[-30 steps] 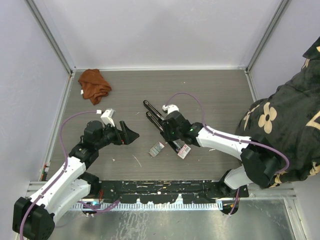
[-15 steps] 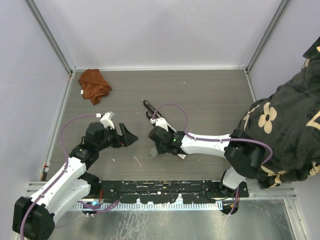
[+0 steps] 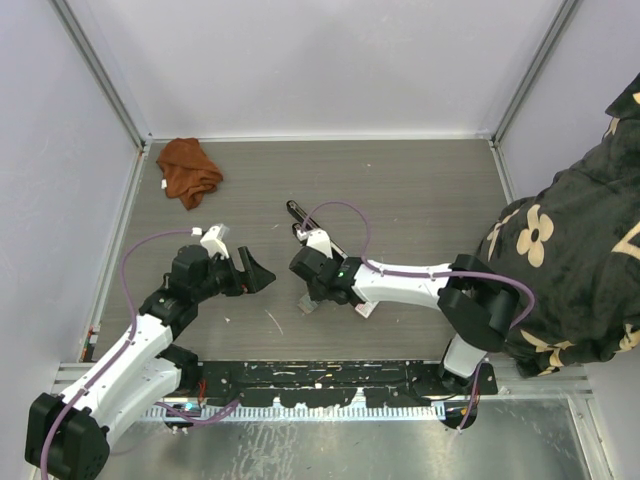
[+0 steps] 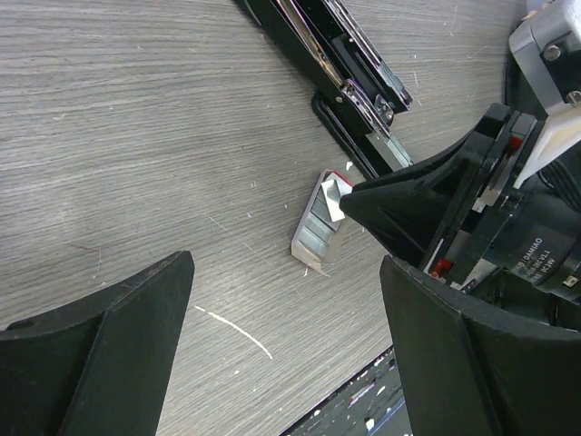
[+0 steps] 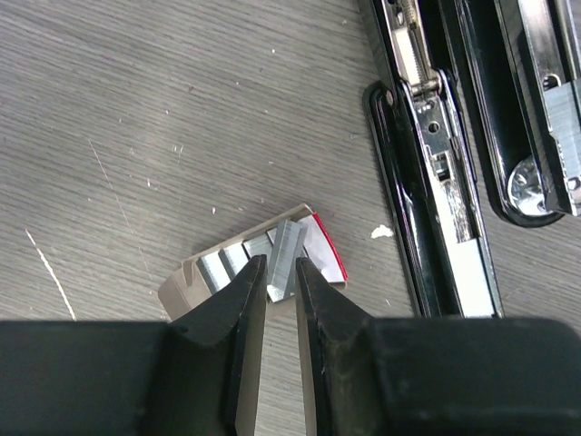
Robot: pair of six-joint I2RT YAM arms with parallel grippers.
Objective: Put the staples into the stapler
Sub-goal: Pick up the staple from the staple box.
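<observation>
Tabletop [image 5: 136, 109] — staples [image 5: 287, 247] in tray, right end effector [image 5: 280, 277] closing on a strip

White arms [image 3: 120, 365] with black joints — purple cables [image 3: 125, 285], black jaws.

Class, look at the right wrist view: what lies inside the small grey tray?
Silvery staples, one strip between the right gripper's fingers. The tray's near edge is hidden behind those fingers.
</observation>
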